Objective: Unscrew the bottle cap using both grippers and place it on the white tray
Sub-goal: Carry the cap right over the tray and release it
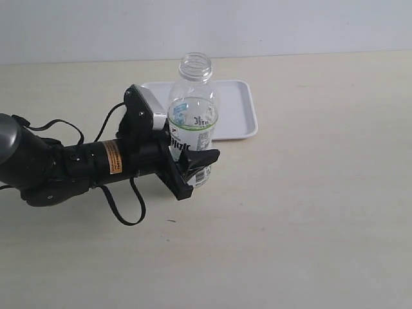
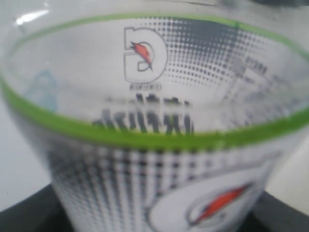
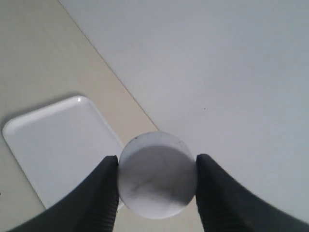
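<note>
The clear bottle (image 1: 193, 119) stands upright just in front of the white tray (image 1: 235, 109), and its neck (image 1: 194, 66) is open with no cap on it. My left gripper (image 1: 188, 166) is shut on the bottle's lower body; its label (image 2: 154, 96) fills the left wrist view. The white bottle cap (image 3: 157, 176) sits between the black jaws of my right gripper (image 3: 157, 169), shut on it and held in the air. Below and to one side of the cap lies the white tray (image 3: 58, 145). The exterior view does not show the right arm.
The left arm's thick black body with its orange label (image 1: 112, 156) and looping cables (image 1: 122, 206) lies across the left side of the beige table (image 1: 309, 193). A pale wall (image 1: 290, 26) rises behind the tray.
</note>
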`<action>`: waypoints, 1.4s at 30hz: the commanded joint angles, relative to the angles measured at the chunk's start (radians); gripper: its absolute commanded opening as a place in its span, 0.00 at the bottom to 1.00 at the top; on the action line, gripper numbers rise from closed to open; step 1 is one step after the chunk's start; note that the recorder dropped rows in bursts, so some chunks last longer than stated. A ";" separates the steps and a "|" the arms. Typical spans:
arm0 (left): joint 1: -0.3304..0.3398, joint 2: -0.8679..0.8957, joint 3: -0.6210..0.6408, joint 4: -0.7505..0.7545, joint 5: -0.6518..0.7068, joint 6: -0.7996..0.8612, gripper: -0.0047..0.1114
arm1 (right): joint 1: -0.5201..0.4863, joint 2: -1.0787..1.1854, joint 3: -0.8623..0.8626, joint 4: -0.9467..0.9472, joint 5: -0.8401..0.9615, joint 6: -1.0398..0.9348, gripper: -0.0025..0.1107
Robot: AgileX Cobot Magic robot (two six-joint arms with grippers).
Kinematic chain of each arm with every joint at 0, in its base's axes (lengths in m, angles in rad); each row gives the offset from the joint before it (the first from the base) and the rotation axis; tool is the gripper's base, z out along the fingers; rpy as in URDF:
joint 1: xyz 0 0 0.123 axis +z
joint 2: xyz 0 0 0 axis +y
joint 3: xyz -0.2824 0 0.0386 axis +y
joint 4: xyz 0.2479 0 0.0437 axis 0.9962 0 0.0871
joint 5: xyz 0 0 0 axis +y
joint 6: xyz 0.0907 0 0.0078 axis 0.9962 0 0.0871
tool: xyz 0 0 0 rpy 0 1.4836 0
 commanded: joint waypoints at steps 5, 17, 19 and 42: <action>0.009 -0.004 0.014 -0.036 -0.073 0.011 0.04 | -0.042 0.203 -0.001 0.192 -0.068 0.005 0.02; 0.011 -0.004 0.018 -0.028 -0.087 0.011 0.04 | -0.042 0.492 -0.001 0.406 -0.166 -0.126 0.02; 0.011 -0.002 0.018 -0.026 -0.087 0.011 0.04 | -0.042 0.527 -0.001 0.414 -0.179 -0.126 0.02; 0.038 -0.002 0.018 0.029 -0.137 -0.016 0.04 | -0.042 0.770 -0.004 0.664 -0.207 -0.220 0.02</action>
